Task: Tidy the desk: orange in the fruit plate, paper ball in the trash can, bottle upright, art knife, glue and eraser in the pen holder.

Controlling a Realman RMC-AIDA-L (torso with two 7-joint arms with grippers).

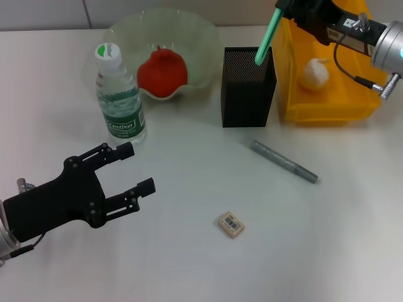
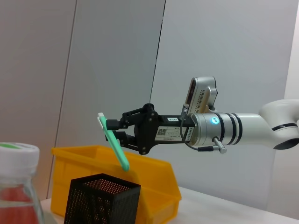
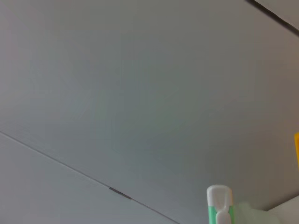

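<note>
Holding the green art knife [image 1: 267,36] tilted, tip just above the black pen holder [image 1: 248,94] for a clean drop, the right claw [image 2: 112,130] is clamped on its handle; left claw [image 1: 133,169] spread, empty, low over the bench [image 1: 189,251].

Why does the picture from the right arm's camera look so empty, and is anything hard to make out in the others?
Right wrist view: aimed up at a bare wall, only the green stick's tip shows. Left wrist view: the bottle sits very close and blurred. Head view: soft, even light with faint shadows; the clear fruit plate nearly fades into the desk.
</note>
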